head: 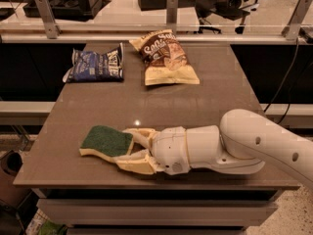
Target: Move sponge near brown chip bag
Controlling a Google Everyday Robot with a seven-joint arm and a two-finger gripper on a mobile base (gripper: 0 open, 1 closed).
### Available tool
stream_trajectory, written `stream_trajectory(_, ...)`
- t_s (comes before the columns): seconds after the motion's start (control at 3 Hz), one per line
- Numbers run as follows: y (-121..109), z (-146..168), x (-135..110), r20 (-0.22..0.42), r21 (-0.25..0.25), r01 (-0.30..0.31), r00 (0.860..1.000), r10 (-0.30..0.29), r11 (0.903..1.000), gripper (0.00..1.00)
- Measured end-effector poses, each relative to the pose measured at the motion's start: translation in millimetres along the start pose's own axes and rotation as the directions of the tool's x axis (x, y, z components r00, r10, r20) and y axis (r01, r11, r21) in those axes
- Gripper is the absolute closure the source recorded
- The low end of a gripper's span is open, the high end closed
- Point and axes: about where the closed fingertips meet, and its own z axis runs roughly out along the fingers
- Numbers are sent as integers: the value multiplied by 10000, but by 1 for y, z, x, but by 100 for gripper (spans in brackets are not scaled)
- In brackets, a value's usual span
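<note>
The sponge (pixel 105 141), dark green on top over pale yellow foam, lies flat near the table's front left. My gripper (pixel 122 147) reaches in from the right at table height. Its cream fingers (pixel 139 133) are closed, one behind and one in front of the sponge's right end. They grip it. The brown chip bag (pixel 166 58), brown with cream ends and white lettering, lies at the far middle of the table, well away from the sponge and gripper.
A blue chip bag (pixel 95 65) lies at the far left, beside the brown one. The brown table (pixel 210 102) ends just in front of my arm (pixel 254 146). A rail with metal posts (pixel 171 13) runs behind the table.
</note>
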Motion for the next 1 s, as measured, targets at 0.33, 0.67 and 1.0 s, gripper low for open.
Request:
stream_trajectory(0.33, 0, 0, 0, -1, 4, -1, 10000, 1, 10000, 100)
stream_trajectory(0.67, 0, 0, 0, -1, 4, -1, 10000, 1, 10000, 100)
stream_trajectory(1.0, -37, -47, -1, -286, 1241, -397, 9986, 436, 9915, 100)
